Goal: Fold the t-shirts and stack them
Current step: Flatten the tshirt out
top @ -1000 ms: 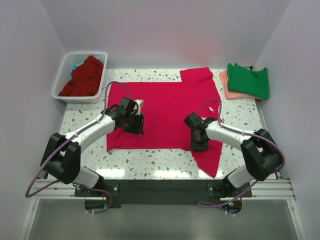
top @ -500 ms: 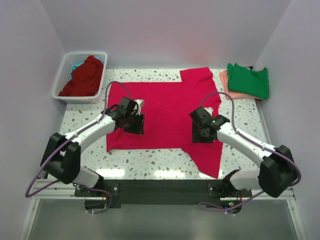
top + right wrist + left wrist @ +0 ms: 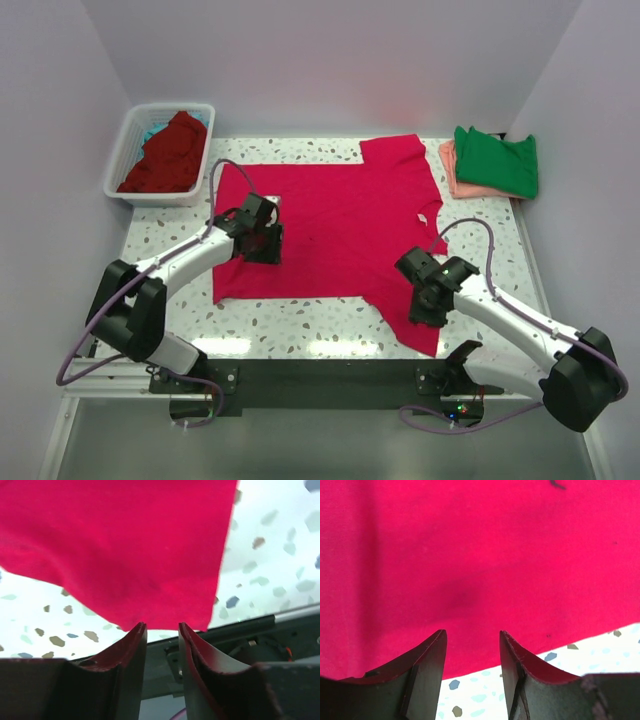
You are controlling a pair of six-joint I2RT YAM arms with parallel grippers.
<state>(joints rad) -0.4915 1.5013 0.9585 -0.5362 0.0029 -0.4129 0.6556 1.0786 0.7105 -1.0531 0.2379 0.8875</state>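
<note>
right end effector [image 3: 161,626] over crimson t-shirt [image 3: 125,545]

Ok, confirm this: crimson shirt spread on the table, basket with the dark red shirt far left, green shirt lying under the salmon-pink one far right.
One point is wrong: the green shirt lies on top of the salmon-pink shirt, not under it; the top external view shows this. The rest stands.

Robot lab booth: blank white walls [image 3: 330,60], speckled tabletop [image 3: 300,322].
</note>
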